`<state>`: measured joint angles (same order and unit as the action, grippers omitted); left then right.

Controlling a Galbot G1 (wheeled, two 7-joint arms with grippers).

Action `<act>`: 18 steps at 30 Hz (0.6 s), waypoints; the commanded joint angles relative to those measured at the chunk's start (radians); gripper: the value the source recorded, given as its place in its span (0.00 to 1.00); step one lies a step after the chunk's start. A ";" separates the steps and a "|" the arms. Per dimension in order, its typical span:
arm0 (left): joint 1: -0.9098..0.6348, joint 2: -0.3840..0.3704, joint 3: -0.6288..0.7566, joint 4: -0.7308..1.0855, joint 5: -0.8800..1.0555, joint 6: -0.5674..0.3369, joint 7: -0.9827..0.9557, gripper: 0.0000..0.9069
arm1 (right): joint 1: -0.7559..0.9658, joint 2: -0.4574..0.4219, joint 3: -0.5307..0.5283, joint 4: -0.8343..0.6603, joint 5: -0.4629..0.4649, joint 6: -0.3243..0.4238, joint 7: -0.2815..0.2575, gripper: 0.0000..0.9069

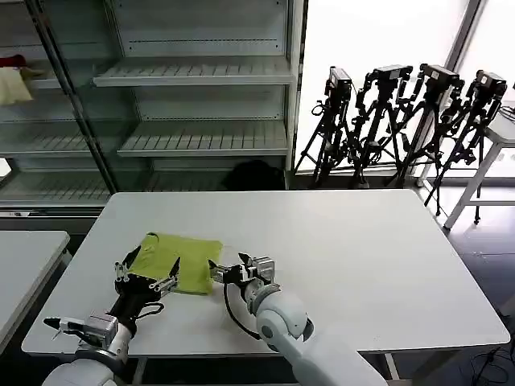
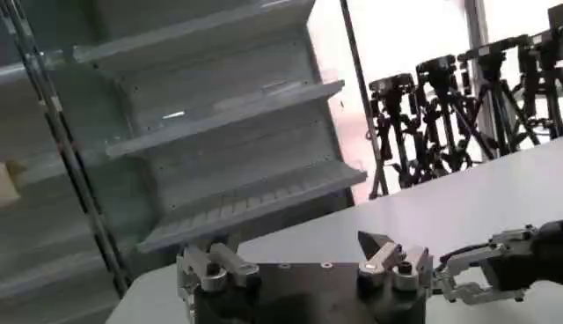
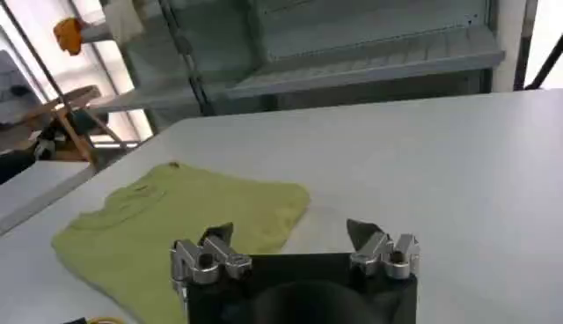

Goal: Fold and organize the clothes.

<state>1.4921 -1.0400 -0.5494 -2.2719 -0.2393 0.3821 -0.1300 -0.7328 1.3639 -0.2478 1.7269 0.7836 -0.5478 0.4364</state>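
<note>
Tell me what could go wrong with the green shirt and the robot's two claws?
The T-shirt is folded small, and the left gripper and right gripper, both open, sit close at its two sides. If they reach in together they might bump each other. A finger could also snag one layer and pull the fold open. The shirt lies toward the table corner nearest the robot's left, so a push might slide it off.

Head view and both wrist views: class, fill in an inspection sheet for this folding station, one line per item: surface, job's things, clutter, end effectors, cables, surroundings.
Surface: white table, bare apart from the shirt.
Job's things: yellow-green T-shirt, folded, lying flat near the table's front left.
Clutter: nothing seen on the table.
End effectors: left end effector open at the shirt's near left edge; right end effector open at its near right corner.
Cables: black cable looped at the right wrist.
Surroundings: empty shelves behind; tripods by the window.
</note>
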 commanded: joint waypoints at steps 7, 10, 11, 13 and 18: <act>0.028 -0.020 -0.019 0.001 0.015 -0.004 0.014 1.00 | 0.038 0.045 -0.025 -0.065 -0.011 -0.032 0.010 0.46; 0.028 -0.020 -0.019 0.005 0.013 -0.005 0.015 1.00 | 0.031 0.046 -0.024 -0.072 -0.025 -0.032 0.005 0.26; 0.028 -0.020 -0.019 0.004 0.013 -0.005 0.014 1.00 | 0.029 0.048 -0.025 -0.075 -0.028 -0.032 0.003 0.20; 0.027 -0.020 -0.019 0.004 0.013 -0.004 0.015 1.00 | 0.030 0.050 -0.025 -0.077 -0.030 -0.032 0.001 0.16; 0.027 -0.016 -0.022 0.002 0.013 -0.004 0.016 1.00 | 0.038 0.064 -0.024 -0.102 -0.044 -0.031 -0.024 0.16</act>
<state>1.5121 -1.0555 -0.5668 -2.2695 -0.2301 0.3791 -0.1175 -0.7055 1.4113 -0.2659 1.6562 0.7538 -0.5729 0.4297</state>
